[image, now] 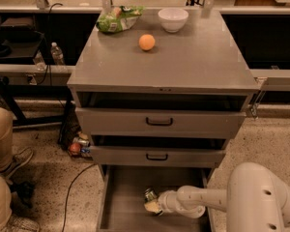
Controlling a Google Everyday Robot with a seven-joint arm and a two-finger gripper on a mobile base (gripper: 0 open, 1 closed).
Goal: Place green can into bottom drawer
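Observation:
The bottom drawer (125, 197) is pulled out at the foot of the grey cabinet, a flat grey tray. The green can (150, 195) sits low inside it, near the middle, with its silver end showing. My gripper (152, 204) reaches in from the right on a white arm and is right at the can, its pale fingertip just below and in front of the can.
On the cabinet top (183, 57) lie an orange (146, 42), a white bowl (173, 19) and a green snack bag (117, 19). Two upper drawers with black handles (159, 122) hang over the open drawer. A person's legs (1, 144) are at the left; cans and cables lie on the floor.

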